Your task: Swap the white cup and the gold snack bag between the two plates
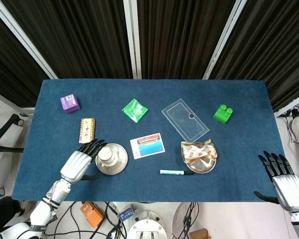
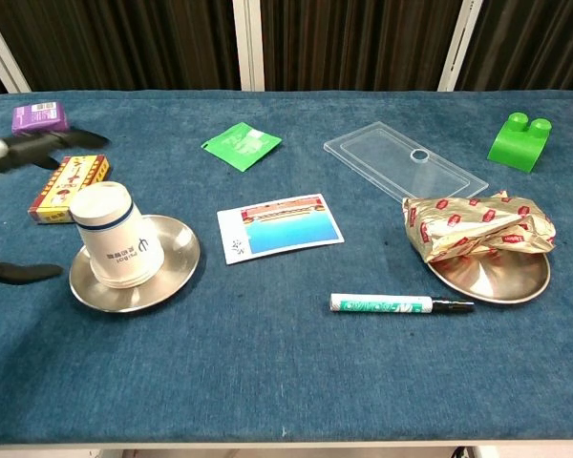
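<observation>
A white cup (image 1: 108,154) (image 2: 115,248) stands upside down on the left metal plate (image 1: 120,165) (image 2: 172,265). The gold snack bag (image 1: 199,150) (image 2: 477,227) lies on the right metal plate (image 1: 203,167) (image 2: 501,279). My left hand (image 1: 78,163) (image 2: 24,153) is open just left of the cup, fingers spread toward it and thumb near the plate's rim, not touching the cup. My right hand (image 1: 283,179) hangs open off the table's front right corner, far from the bag.
A green marker (image 1: 176,173) lies in front of the bag's plate. A picture card (image 1: 147,145) sits between the plates. Further back are a yellow-red box (image 1: 86,130), purple box (image 1: 69,103), green sachet (image 1: 134,109), clear lid (image 1: 185,119) and green block (image 1: 222,113).
</observation>
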